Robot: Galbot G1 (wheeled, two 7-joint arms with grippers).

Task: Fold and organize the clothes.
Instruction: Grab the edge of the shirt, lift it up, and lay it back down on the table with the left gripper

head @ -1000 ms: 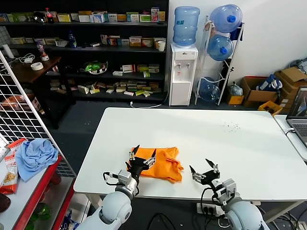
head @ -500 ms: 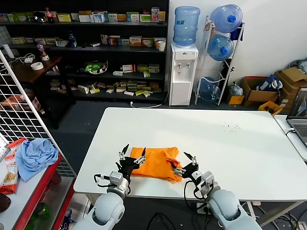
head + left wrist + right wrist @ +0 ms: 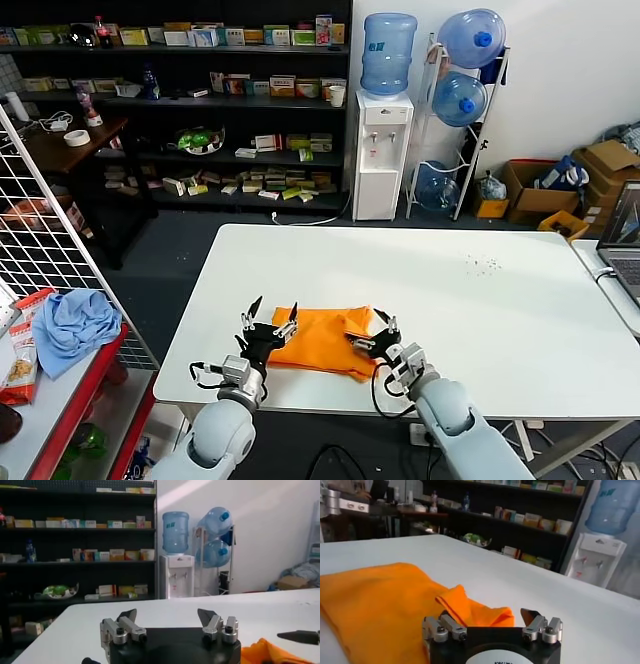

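Orange shirt point(image 3: 322, 339) folded on bench point(image 3: 480, 300) near edge, left pincer point(image 3: 268, 322) open at its left end, right pincer point(image 3: 371, 331) open at right end.

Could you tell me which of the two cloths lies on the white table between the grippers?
The orange T-shirt, lying between both grippers; the light blue cloth sits off the table on the red rack.

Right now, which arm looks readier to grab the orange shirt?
Probably the right. Its open tool sits at the orange T-shirt's loose bunched corner; the left tool, also open, is at the flatter opposite edge.
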